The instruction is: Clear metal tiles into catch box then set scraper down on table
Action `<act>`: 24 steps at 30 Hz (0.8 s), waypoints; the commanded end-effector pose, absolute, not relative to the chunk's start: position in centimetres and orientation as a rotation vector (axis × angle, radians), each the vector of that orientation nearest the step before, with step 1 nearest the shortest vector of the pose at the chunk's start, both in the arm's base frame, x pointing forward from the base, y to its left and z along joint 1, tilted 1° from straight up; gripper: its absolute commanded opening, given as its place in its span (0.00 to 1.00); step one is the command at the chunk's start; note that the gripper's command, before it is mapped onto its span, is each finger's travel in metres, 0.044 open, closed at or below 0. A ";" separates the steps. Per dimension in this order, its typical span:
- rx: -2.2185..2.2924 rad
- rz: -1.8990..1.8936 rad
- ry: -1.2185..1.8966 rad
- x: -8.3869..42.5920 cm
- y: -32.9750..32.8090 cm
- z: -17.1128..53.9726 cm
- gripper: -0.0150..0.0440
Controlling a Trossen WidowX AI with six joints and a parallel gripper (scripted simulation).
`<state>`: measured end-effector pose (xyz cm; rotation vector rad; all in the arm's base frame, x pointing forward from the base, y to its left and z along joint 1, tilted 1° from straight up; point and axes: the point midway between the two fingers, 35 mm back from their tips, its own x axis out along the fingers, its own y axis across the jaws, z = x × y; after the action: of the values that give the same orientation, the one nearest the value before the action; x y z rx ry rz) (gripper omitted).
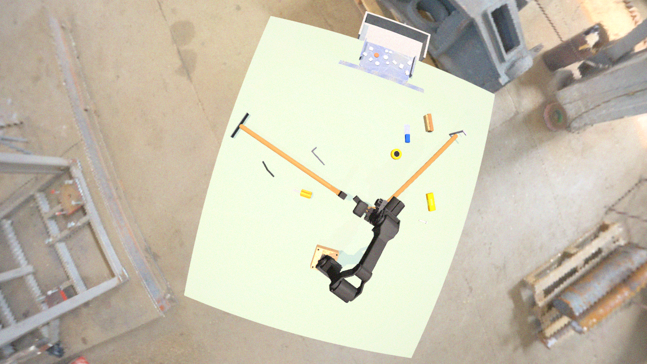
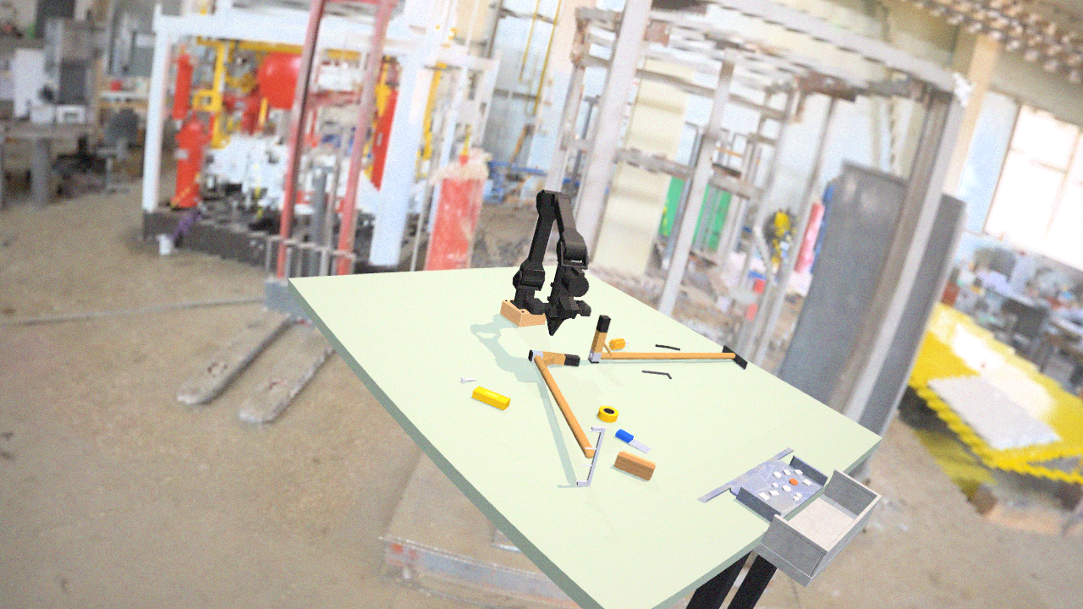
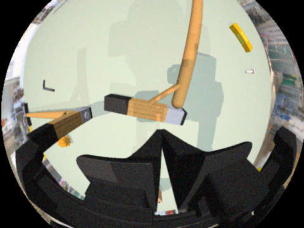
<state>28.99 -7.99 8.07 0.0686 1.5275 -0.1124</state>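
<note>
My gripper [image 2: 552, 331] [image 3: 161, 133] is shut and empty, above the table, near the grip ends of two long-handled tools. One tool [image 1: 289, 158] [image 2: 666, 355] [image 3: 44, 114] has a wide black blade at the left edge in the top view; its grip stands up. The other tool [image 1: 422, 167] [image 2: 563, 405] [image 3: 190, 47] points to the right edge, with a thin metal bracket head; its grip [image 2: 560, 359] [image 3: 147, 109] lies sideways. Several white tiles [image 1: 401, 65] and an orange one [image 1: 376, 55] [image 2: 794, 481] lie on the steel plate [image 1: 384, 72]. The catch box [image 1: 393, 27] [image 2: 787, 546] adjoins its far end.
A yellow block [image 1: 430, 201] [image 2: 491, 397] [image 3: 241, 37], a blue-handled knife [image 1: 407, 138] [image 2: 623, 436], a yellow roll, a wooden block [image 1: 429, 122] [image 2: 634, 465] and a small white screw [image 1: 422, 221] lie around the bracket-headed tool. An orange-handled screwdriver [image 1: 306, 193] [image 3: 64, 141] lies beside the black-bladed tool.
</note>
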 end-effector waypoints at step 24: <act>0.069 -0.110 1.525 29.3 -11.8 8.2 0.25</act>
<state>29.26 -11.55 8.20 0.0663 1.5252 -0.1165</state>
